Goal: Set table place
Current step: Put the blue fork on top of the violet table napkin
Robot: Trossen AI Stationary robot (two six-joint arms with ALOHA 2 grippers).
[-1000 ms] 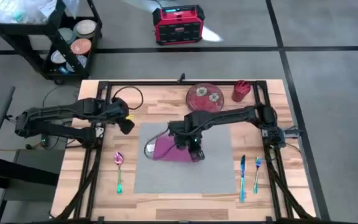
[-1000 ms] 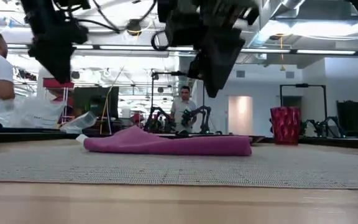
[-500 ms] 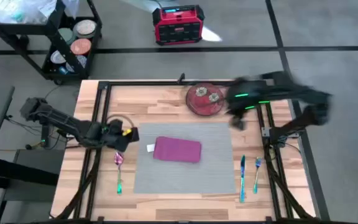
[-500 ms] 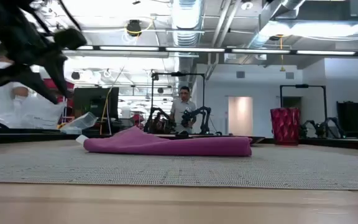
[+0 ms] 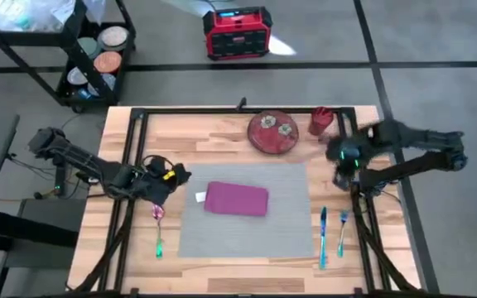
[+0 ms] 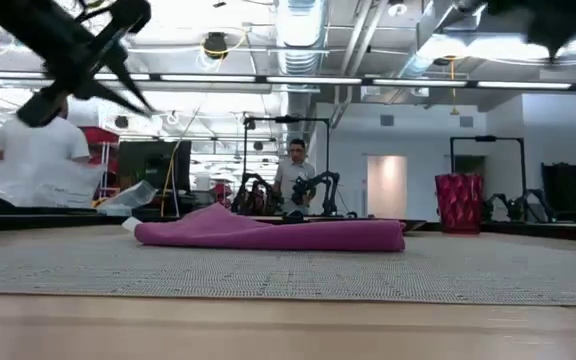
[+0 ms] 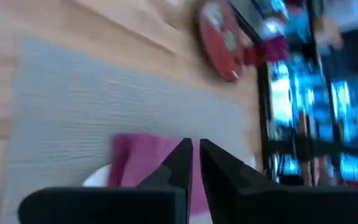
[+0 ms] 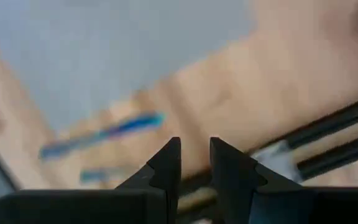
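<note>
Frankly, the wrist views are smeared, so I read little from them beyond each arm's own fingers. From the left wrist the left hand (image 7: pixel 195 163) shows its two dark fingers drawn nearly together with only a thin slit between them, holding nothing. From the right wrist the right hand (image 8: pixel 195 163) shows a similar narrow gap, also empty; blurred blue streaks beyond it I take for cutlery.

From above, the left hand (image 5: pixel 175 175) hangs well above the table just off the left edge of the grey placemat (image 5: pixel 288 223), and the right hand (image 5: pixel 339 159) hovers over the right rail, near the red cup (image 5: pixel 320 121). In the low view the arms are cut off at the top edge.

On the light-wood surface (image 5: pixel 205 132) the placemat lies flat and square in the middle, a thin woven rectangle. One magenta napkin (image 5: pixel 236 199) rests on its upper half, folded, with a small white tag at its left end. I count one red plate (image 5: pixel 273 132) past the mat's far edge, one spoon (image 5: pixel 159 228) left of the mat, and two pieces of blue cutlery (image 5: pixel 331 230) to its right. Someone stands in the room behind (image 6: pixel 296 175).
</note>
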